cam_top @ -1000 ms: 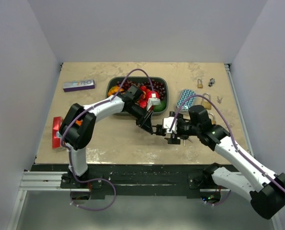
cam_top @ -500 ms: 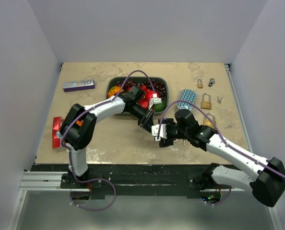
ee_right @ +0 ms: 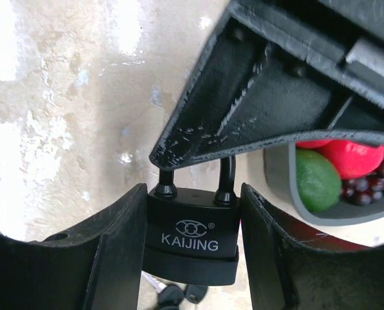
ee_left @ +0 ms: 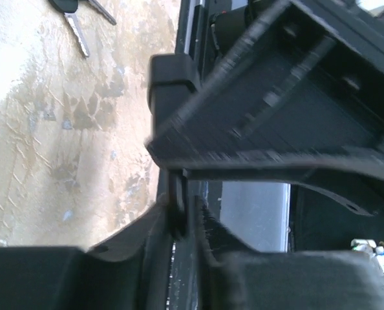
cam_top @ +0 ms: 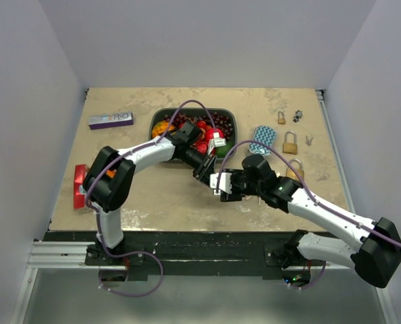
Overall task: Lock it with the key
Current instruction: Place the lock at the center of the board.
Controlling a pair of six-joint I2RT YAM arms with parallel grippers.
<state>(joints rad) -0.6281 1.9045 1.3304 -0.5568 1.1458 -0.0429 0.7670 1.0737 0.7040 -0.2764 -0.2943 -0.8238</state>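
Since a second ago the right gripper has slid left across the table, from right of centre to the middle of the top view, and its arm has swung in behind it. The left gripper has barely moved, and the two now meet just below the bowl. In the right wrist view a black padlock marked KAIJING sits low in the middle of the frame, pinched by its sides between the right fingers. It is upright, and both legs of its shackle rise behind the edge of the left gripper that fills the upper right. Keys lie on the table just below the padlock, at the bottom edge. In the left wrist view the left fingers are drawn in to a narrow slot at the bottom centre, closed on a thin dark bar that looks to be the shackle. The same keys lie at the upper left.
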